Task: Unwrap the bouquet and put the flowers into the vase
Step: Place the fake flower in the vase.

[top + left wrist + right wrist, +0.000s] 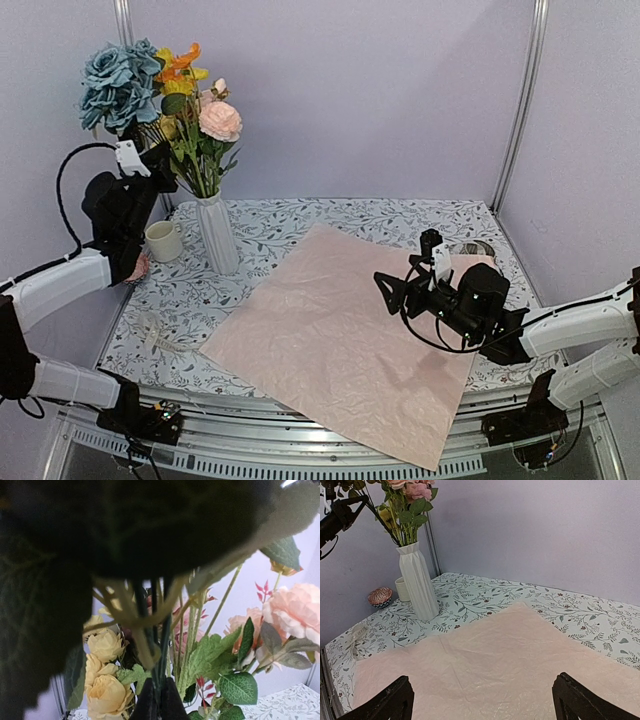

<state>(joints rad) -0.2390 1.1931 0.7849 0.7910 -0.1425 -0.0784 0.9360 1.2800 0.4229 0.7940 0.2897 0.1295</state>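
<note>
Left gripper (159,706) clenched on thin stems of blue flower cluster (115,85). Blooms sit above gripper; vase (217,235) stands below and to its right, with other flowers (218,120) in it. Stems look light, wiry and springy; best held low, under leaves. Right gripper (393,292) released wide, wrapping paper (340,345) flat beneath it. Left wrist view shows pinch on stems; top view shows only layout.

There is one ribbed white vase (218,235), with one bunch of flowers (205,120) standing in it, one cream mug (163,241) just to its left, one small patterned bowl (380,596) farther to its left, and one pink paper sheet (330,340) spread flat to its right.
</note>
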